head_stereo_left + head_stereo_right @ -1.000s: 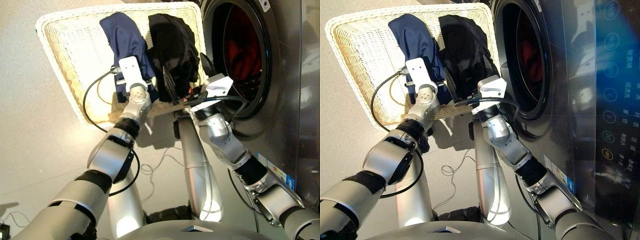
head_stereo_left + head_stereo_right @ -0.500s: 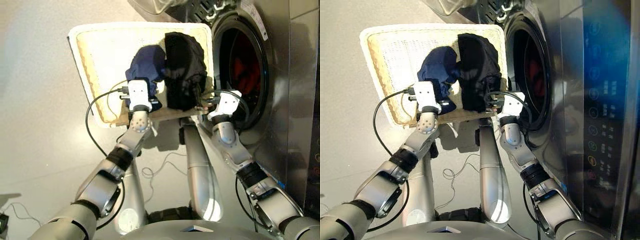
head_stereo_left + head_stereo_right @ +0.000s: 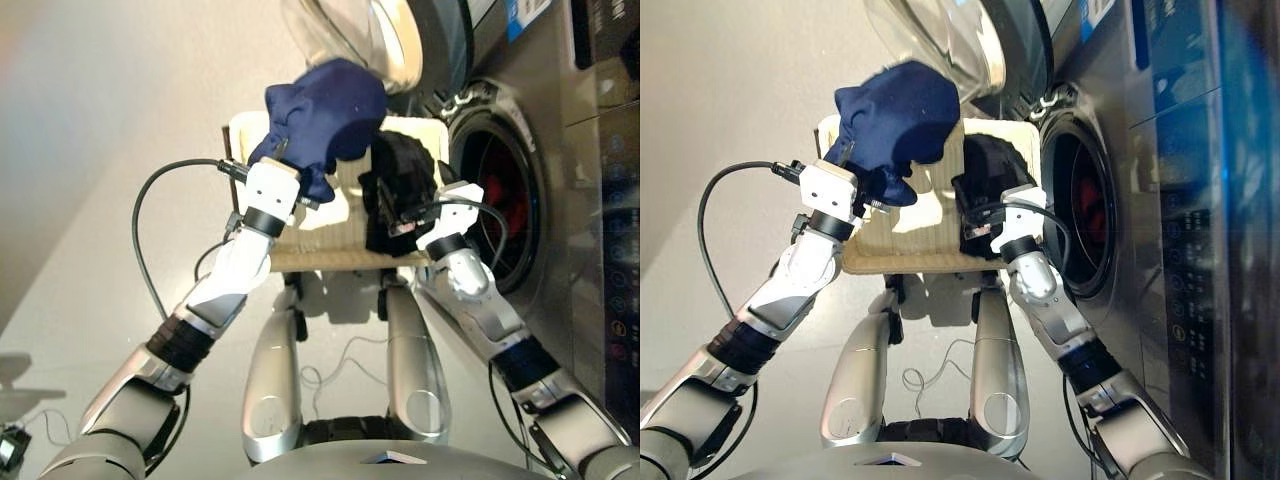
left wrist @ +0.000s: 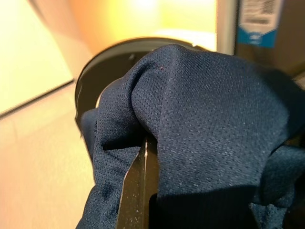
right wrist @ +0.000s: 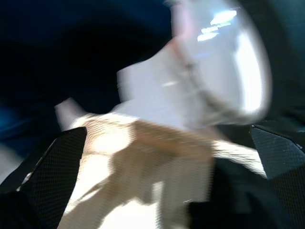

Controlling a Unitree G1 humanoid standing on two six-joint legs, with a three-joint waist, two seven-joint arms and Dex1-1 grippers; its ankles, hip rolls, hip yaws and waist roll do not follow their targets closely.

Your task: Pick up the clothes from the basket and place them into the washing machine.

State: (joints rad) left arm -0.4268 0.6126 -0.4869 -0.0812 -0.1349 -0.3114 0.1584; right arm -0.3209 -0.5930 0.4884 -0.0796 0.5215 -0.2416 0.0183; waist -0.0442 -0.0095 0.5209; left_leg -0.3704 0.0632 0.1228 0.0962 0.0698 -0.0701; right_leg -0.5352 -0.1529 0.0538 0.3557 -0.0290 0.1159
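The left gripper (image 3: 283,158), clamped on the navy garment (image 3: 325,110) above the wicker basket (image 3: 300,250), could snag trailing cloth on the porthole rim (image 3: 462,110); the right gripper (image 5: 162,143) gapes empty

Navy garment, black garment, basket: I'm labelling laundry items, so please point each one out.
navy garment (image 3: 325,105): left eye view, middle of the lifted bundle.
black garment (image 3: 395,190): left eye view, centre of the heap.
basket (image 3: 330,258): left eye view, bare near wicker edge.
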